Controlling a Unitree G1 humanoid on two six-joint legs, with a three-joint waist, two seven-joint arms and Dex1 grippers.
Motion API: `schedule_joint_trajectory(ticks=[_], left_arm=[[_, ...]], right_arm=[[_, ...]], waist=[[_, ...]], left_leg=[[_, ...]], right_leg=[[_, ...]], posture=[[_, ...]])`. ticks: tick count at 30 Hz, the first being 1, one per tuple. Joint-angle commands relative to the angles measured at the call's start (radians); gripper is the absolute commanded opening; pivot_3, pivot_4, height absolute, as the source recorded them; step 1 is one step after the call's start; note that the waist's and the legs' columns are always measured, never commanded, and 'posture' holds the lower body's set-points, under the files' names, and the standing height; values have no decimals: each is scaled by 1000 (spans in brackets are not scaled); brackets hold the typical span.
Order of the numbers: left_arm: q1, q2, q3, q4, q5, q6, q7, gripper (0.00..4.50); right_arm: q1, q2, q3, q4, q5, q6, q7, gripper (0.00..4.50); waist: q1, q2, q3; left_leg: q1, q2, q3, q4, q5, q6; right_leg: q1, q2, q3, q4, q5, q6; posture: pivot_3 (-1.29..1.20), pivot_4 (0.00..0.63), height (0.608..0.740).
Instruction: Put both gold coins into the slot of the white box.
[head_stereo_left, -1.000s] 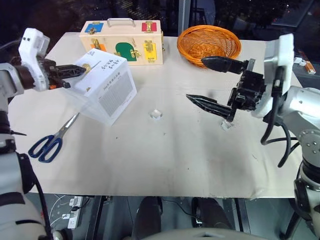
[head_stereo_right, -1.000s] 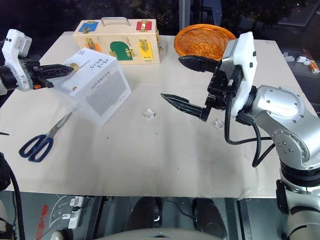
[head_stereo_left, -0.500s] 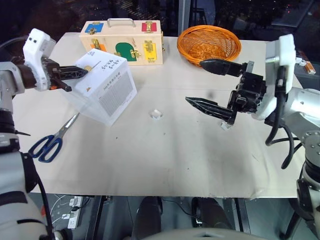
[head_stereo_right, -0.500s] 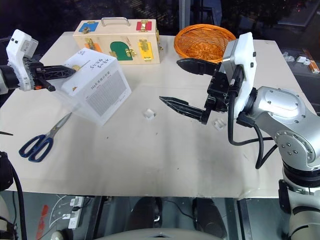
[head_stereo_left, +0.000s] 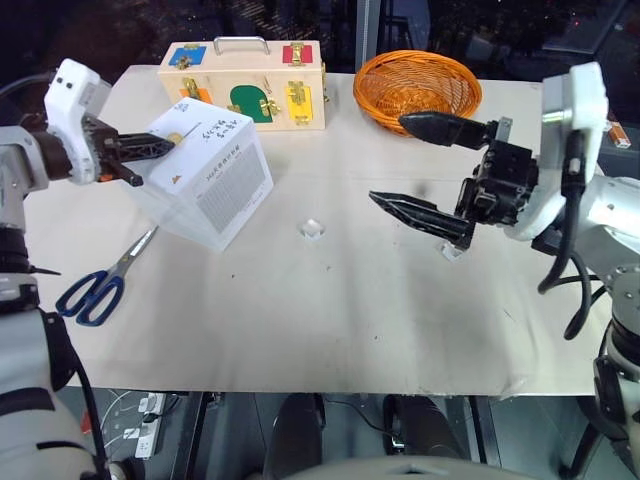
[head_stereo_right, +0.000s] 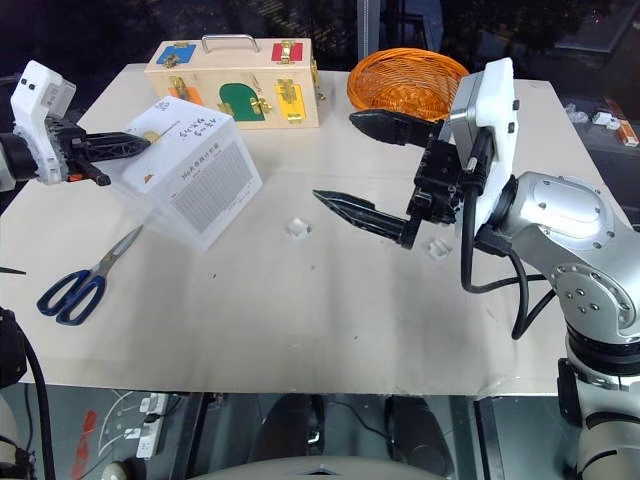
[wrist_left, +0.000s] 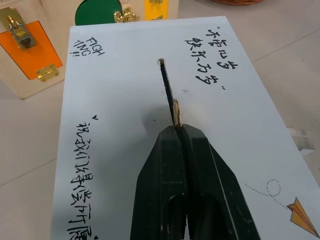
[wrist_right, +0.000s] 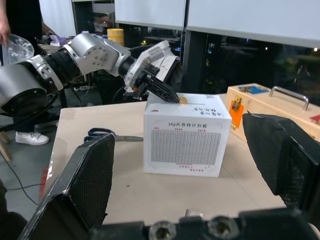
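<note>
— Left wrist view explains it: the left gripper (wrist_left: 176, 131) is pinched tight on a gold coin (wrist_left: 176, 113), held edge-on so it lines up with the slot (wrist_left: 165, 90) in the white box (head_stereo_left: 205, 180).

— And the right gripper (head_stereo_left: 415, 165)?

— Fingers spread wide, holding nothing, parked above the table (head_stereo_left: 330, 320), probably keeping clear. I can't spot the second coin.

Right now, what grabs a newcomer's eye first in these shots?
The left gripper, shut on a gold coin held edge-on at the slot in the top of the white box, at the table's left. Next, the right gripper, open wide above the table's right half. Behind them sit an orange basket and a wooden latch case; blue-handled scissors lie at front left.
</note>
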Motion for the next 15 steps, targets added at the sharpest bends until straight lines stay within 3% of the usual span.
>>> schedule_joint_trajectory(ticks=[1, 3, 6, 11, 15], left_arm=[[10, 23, 18, -29, 9, 20, -9, 266], [11, 24, 31, -46, 6, 17, 2, 847], [7, 15, 81, -91, -28, 23, 22, 2130], [-36, -39, 205, -249, -165, 137, 74, 2130], [-30, -138, 266, -529, -330, 316, 163, 2130]], right_arm=[[-4, -9, -44, -29, 12, -24, -5, 4497], [-1, -12, -46, -30, 13, -23, -7, 4500], [11, -17, -54, -37, 19, -19, -13, 4500], [56, -45, -75, -58, 22, -1, -36, 4500], [154, -112, -74, -75, -82, -2, -71, 4500]], waist=[[0, 0, 0], [1, 0, 0], [1, 0, 0], [7, 0, 0], [13, -1, 0]], left_leg=[[0, 0, 0, 0, 0, 0], [0, 0, 0, 0, 0, 0], [0, 0, 0, 0, 0, 0], [-1, 0, 0, 1, 0, 0], [-1, 0, -1, 1, 0, 0]], right_leg=[[0, 0, 0, 0, 0, 0], [0, 0, 0, 0, 0, 0], [0, 0, 0, 0, 0, 0], [0, 0, 0, 0, 0, 0], [1, -1, -1, 0, 0, 0]], posture=[[0, 150, 726], [0, 150, 726], [0, 150, 726], [0, 150, 726], [0, 150, 726]])
